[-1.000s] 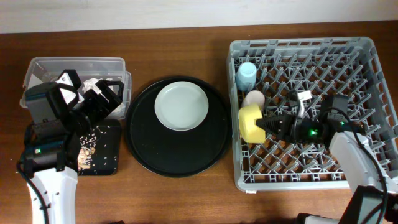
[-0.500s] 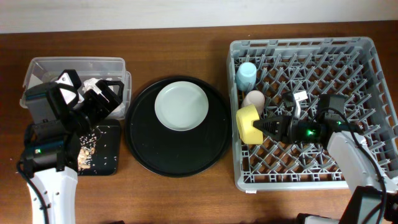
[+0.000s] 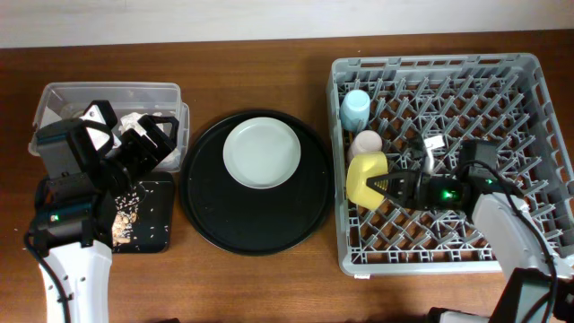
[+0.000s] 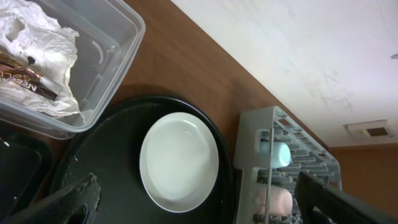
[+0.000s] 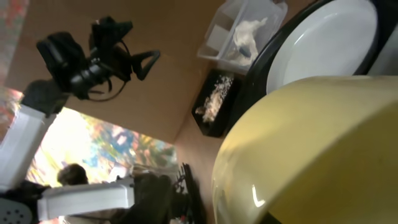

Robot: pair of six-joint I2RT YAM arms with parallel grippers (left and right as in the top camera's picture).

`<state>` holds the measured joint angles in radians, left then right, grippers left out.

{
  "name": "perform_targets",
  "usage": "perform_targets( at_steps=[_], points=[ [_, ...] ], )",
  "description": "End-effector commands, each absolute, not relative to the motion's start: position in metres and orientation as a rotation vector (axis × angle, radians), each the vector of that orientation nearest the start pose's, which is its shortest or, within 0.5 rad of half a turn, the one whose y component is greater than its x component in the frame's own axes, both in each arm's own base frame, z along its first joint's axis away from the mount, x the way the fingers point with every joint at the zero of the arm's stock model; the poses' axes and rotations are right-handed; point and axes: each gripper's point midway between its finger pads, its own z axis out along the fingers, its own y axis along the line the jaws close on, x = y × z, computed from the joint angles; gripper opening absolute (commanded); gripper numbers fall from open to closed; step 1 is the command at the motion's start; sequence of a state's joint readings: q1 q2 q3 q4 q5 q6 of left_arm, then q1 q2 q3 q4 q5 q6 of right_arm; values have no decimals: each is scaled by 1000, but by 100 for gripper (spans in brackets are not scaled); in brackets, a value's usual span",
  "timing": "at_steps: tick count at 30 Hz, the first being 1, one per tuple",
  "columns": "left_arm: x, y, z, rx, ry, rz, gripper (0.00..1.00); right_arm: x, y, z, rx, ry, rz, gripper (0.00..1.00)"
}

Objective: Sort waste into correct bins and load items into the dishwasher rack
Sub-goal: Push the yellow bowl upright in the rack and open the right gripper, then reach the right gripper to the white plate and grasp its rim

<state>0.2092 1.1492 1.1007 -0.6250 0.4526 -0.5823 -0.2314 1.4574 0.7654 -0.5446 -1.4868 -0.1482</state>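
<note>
We are looking down on a dark brown wooden table [image 3: 260,287], with a pale strip [image 3: 179,18] running along its far edge. From the left wrist we are seeing a white mottled surface [image 4: 280,56] beyond the table, carrying 1 small rectangular fixture [image 4: 368,129].

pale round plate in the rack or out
Out: the pale grey-white round plate lies on the large round black tray, left of the grey pegged rack.
</note>
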Motion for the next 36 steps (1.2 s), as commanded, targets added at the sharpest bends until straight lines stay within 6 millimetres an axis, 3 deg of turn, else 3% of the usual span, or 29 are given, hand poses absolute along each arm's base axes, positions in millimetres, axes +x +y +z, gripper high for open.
perform_targets(
  at_steps=[1, 6, 11, 18, 22, 24, 27, 29, 31, 36],
  points=[
    [347, -1, 268, -603, 2151, -688, 99, 282, 87, 193, -142, 1912, 1733, 34],
    [347, -1, 268, -603, 2151, -687, 99, 290, 58, 190, -37, 1904, 1657, 43],
    [347, -1, 268, -603, 2151, -688, 99, 294, 54, 176, 0, 1983, 1578, 49],
    [347, -1, 268, -603, 2151, -688, 99, 301, 50, 176, 4, 2005, 1537, 51],
    [347, -1, 267, -603, 2152, -688, 99, 323, 36, 191, 66, 2067, 1442, 50],
    [347, -1, 267, -603, 2152, -688, 99, 338, 29, 213, 78, 2119, 1329, 49],
    [347, -1, 267, -603, 2151, -687, 99, 348, 30, 230, 85, 2269, 1110, 48],
    [347, -1, 268, -603, 2151, -688, 99, 352, 46, 239, 16, 2393, 892, 48],
    [347, -1, 267, -603, 2151, -687, 99, 354, 86, 245, -165, 2456, 684, 48],
    [347, -1, 267, -603, 2151, -687, 99, 356, 169, 226, -388, 2459, 306, 51]
  ],
)
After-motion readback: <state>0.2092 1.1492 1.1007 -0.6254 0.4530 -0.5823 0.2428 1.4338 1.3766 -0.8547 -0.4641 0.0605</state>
